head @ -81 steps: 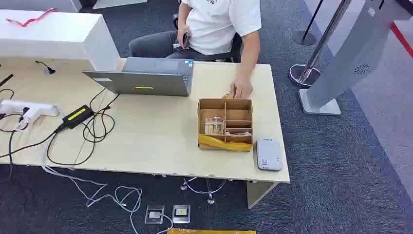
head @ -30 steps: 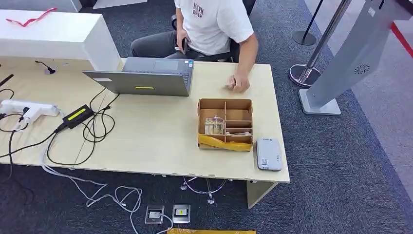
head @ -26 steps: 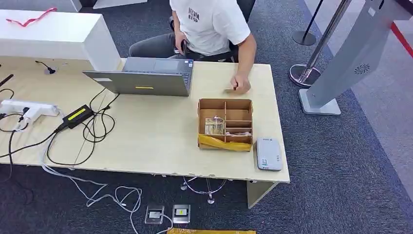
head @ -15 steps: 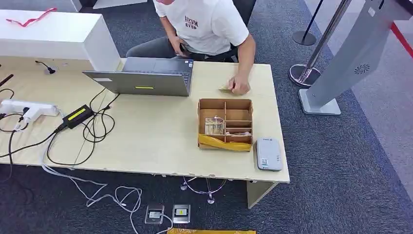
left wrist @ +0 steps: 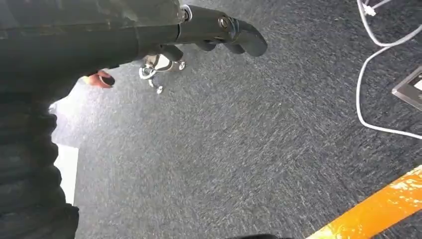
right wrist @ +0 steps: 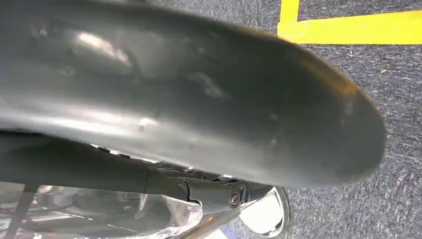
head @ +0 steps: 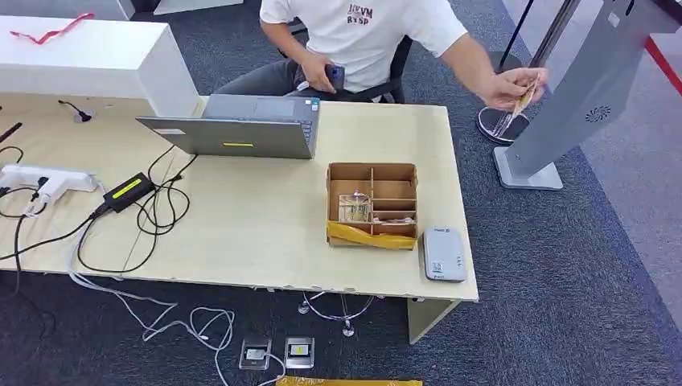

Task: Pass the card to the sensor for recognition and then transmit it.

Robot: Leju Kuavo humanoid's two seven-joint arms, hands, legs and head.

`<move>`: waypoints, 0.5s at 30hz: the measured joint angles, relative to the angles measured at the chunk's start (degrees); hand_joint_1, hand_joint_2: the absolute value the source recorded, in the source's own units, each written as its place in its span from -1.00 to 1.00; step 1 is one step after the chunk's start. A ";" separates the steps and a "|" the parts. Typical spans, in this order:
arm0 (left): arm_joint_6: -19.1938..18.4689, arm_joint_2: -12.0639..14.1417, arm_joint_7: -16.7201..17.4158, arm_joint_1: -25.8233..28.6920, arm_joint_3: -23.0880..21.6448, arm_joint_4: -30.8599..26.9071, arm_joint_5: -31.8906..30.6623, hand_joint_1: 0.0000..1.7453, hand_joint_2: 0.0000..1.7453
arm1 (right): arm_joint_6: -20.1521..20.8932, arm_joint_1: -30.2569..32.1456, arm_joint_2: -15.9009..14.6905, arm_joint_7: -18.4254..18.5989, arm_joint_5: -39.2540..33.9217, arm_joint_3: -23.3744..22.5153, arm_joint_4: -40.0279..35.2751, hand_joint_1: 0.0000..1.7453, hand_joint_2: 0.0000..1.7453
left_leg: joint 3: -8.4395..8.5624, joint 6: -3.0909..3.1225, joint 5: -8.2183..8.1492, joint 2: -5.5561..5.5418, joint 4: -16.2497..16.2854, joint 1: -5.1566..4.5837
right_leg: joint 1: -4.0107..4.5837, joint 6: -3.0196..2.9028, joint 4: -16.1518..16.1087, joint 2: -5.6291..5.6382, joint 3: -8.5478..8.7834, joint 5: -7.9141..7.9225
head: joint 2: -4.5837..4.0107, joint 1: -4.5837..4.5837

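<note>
A person in a white shirt sits behind the table and holds a yellowish card (head: 522, 100) out past the table's right end, near the grey kiosk stand. The grey card sensor (head: 444, 254) lies flat at the table's front right corner, beside a brown compartment box (head: 372, 206) with small items in it. My left hand (left wrist: 219, 31) hangs over the carpet, fingers loosely extended and holding nothing. My right hand (right wrist: 199, 104) also hangs low, its thick grey thumb close to the camera and a dark finger (right wrist: 214, 191) below it, with nothing in it.
An open laptop (head: 241, 125) stands at the table's back, with a power adapter (head: 126, 190) and tangled cables to its left. A white counter (head: 88, 60) rises at the back left. A grey kiosk stand (head: 575, 96) and a stanchion base (head: 499, 125) stand right of the table. The person's other hand holds a phone (head: 334, 76).
The person picked the card up from the table behind the box and swung that arm out to the right, past the table's end. Box and sensor have not moved.
</note>
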 joint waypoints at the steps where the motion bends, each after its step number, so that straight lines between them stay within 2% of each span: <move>1: 0.00 0.00 0.07 0.00 -0.02 -0.02 0.00 -1.00 1.00 | -0.02 0.03 0.00 -0.07 -0.02 0.00 0.00 -1.00 -1.00 | 0.00 0.00 0.00 0.00 0.00 0.00 | 0.00 0.00 0.00 0.00 0.00 0.00 | 0.00 0.00; 10: 0.00 0.17 0.20 0.01 -0.35 -0.79 0.09 -1.00 1.00 | -0.30 0.05 0.00 -0.13 -0.04 -0.11 0.00 -1.00 -1.00 | 0.00 0.00 0.00 0.00 0.00 0.00 | 0.00 0.00 0.00 0.00 0.00 0.00 | 0.00 0.00; 15: 0.00 0.35 0.26 0.03 -0.35 -1.03 0.00 -1.00 1.00 | -1.79 -0.03 -0.74 0.42 -0.35 -0.44 0.00 -1.00 -1.00 | -0.01 0.00 0.00 0.00 0.00 -0.01 | -0.01 0.00 0.00 0.00 0.01 0.00 | 0.00 0.00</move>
